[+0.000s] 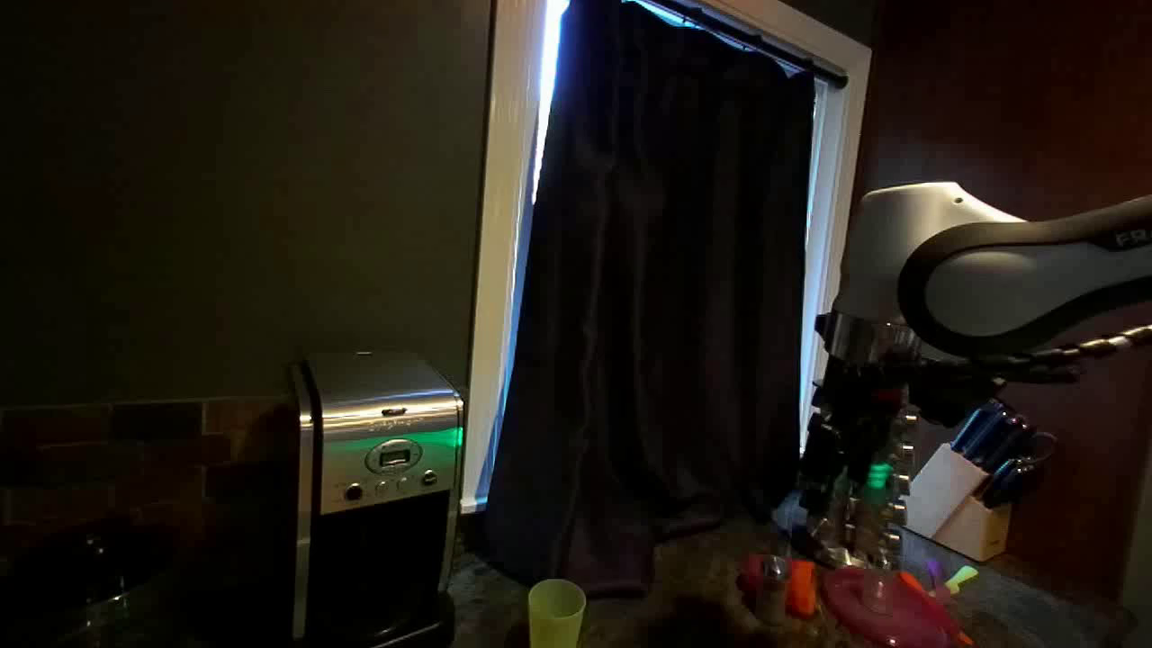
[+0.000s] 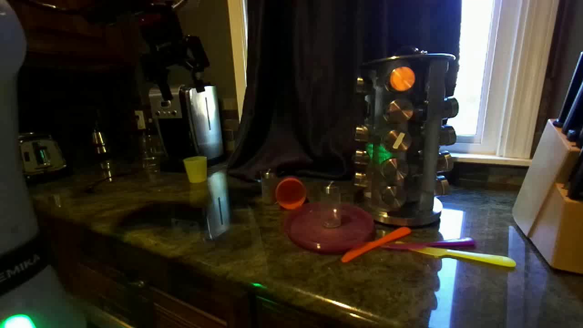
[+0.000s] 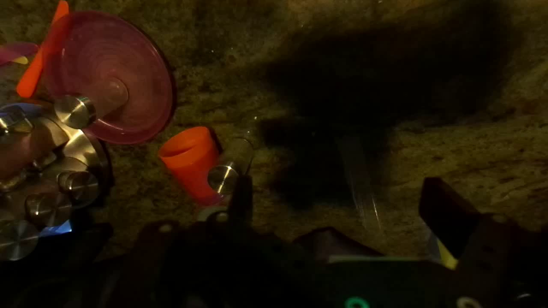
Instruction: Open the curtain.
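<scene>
The curtain (image 1: 666, 297) is a tall dark drape with vertical folds. It hangs from a rod across most of the window, with light at both edges, and its hem rests on the counter. It also shows in an exterior view (image 2: 300, 91), partly behind the spice rack. A dark fabric corner of it shows low in the wrist view (image 3: 329, 244). My gripper (image 2: 184, 91) points down above the counter, on the room side of the curtain and apart from it. In the wrist view my gripper (image 3: 338, 186) has its fingers wide apart with nothing between them.
A steel spice rack (image 2: 405, 136) stands before the curtain. Near it are a pink plate (image 2: 328, 232), an orange cup (image 2: 291, 193), small jars and plastic knives (image 2: 469, 255). A coffee maker (image 1: 387, 450), yellow cup (image 1: 556, 612) and knife block (image 1: 954, 504) stand around.
</scene>
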